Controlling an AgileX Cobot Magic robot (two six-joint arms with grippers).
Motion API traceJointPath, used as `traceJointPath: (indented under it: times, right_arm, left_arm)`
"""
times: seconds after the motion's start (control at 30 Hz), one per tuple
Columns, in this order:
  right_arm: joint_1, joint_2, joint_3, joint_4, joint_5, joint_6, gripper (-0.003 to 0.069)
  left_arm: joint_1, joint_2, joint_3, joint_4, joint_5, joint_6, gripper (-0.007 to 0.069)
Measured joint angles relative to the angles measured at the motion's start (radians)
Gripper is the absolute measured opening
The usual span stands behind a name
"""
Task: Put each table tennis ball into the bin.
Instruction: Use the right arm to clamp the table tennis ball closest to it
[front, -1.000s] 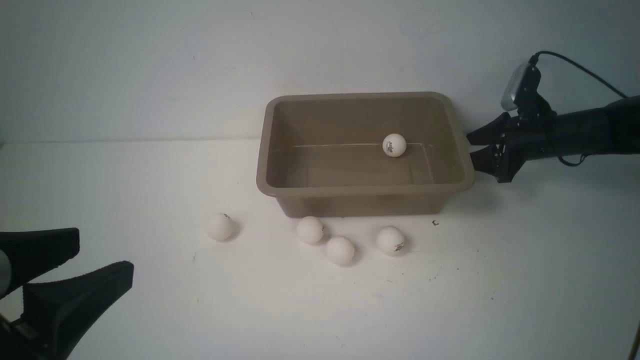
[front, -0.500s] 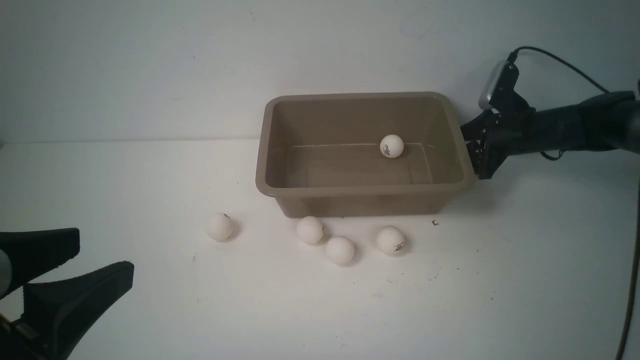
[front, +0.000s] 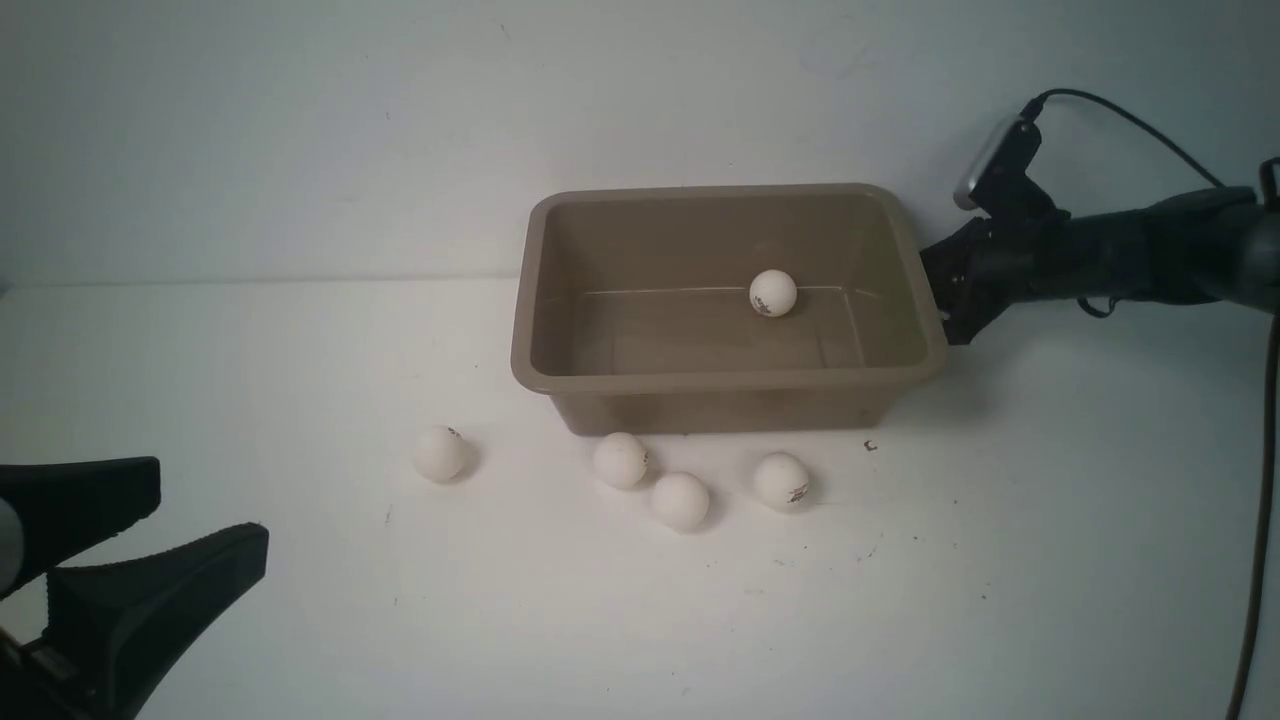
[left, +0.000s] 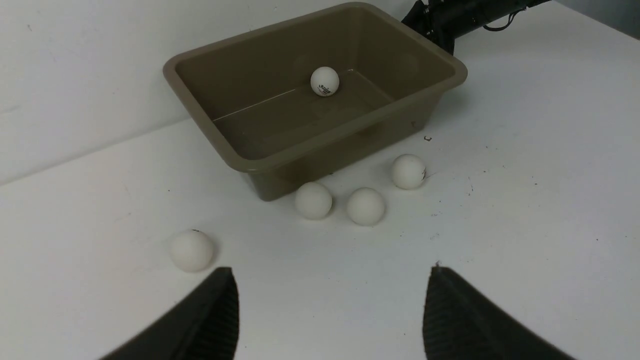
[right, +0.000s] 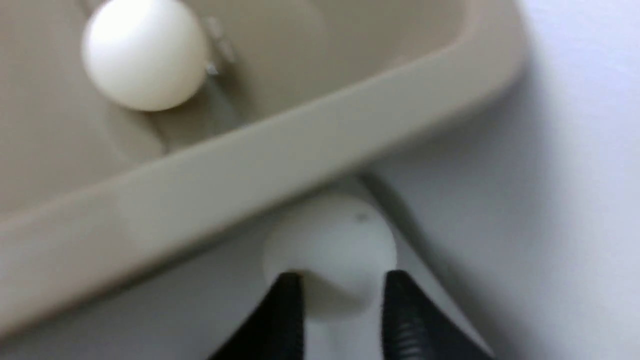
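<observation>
The taupe bin (front: 720, 380) stands at the back of the table with one table tennis ball (front: 773, 293) inside, near its far wall. Several more balls lie in front of it: one apart to the left (front: 440, 453) and three close together (front: 621, 460) (front: 680, 500) (front: 781, 481). My right gripper (front: 945, 300) is low against the bin's right outer wall. In the right wrist view it (right: 342, 280) is closing just in front of a further ball (right: 330, 245) below the rim (right: 250, 165); that ball is hidden in the front view. My left gripper (front: 205, 515) is open at the near left, holding nothing.
A white wall rises just behind the bin. The white tabletop (front: 1050, 560) carries small dark specks, one (front: 870, 446) by the bin's front right corner. The right arm's cable (front: 1130, 115) loops above the arm.
My right gripper moved left to the bin's right wall and closed partway in front of a ball there. The ball inside the bin rolled slightly left. The left gripper stayed still.
</observation>
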Motion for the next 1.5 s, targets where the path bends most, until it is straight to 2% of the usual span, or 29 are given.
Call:
traceJointPath:
  times: [0.1,0.13,0.23,0.37,0.47,0.67,0.8,0.97,1.33,1.5]
  right_arm:
    - [0.000,0.000,0.000,0.000,-0.013,0.002,0.0034]
    - [0.000,0.000,0.000,0.000,-0.014,0.002,0.0016]
    - [-0.001,0.000,0.000,-0.011,-0.011,0.002,-0.0008]
    - [-0.012,0.000,0.000,-0.079,0.043,0.002,0.0000]
    - [-0.025,0.000,0.000,-0.115,0.076,0.002,0.0047]
    - [-0.059,0.000,0.000,-0.131,0.090,0.003,0.0283]
    - [-0.071,0.000,0.000,-0.119,0.127,0.085,0.0374]
    - [-0.075,0.000,0.000,-0.102,0.187,0.117,0.0393]
    - [-0.075,0.000,-0.004,-0.026,0.229,-0.028,0.0415]
    - [-0.075,0.000,-0.012,-0.002,0.229,-0.054,0.0428]
  left_arm:
    - [0.000,0.000,0.000,0.000,0.000,0.000,0.0451]
    - [0.000,0.000,0.000,0.000,0.000,0.000,0.0451]
    - [0.000,0.000,0.000,0.000,0.000,0.000,0.0451]
    - [0.000,0.000,0.000,0.000,0.000,-0.001,0.0451]
    - [0.000,0.000,0.000,0.000,0.000,-0.001,0.0451]
    - [0.000,0.000,0.000,0.000,0.000,-0.001,0.0451]
    - [0.000,0.000,0.000,0.000,0.000,-0.001,0.0451]
    - [0.000,0.000,0.000,0.000,-0.001,-0.001,0.0451]
    - [0.000,0.000,0.000,0.000,-0.001,-0.003,0.0451]
    - [0.000,0.000,0.000,0.000,-0.001,-0.019,0.0451]
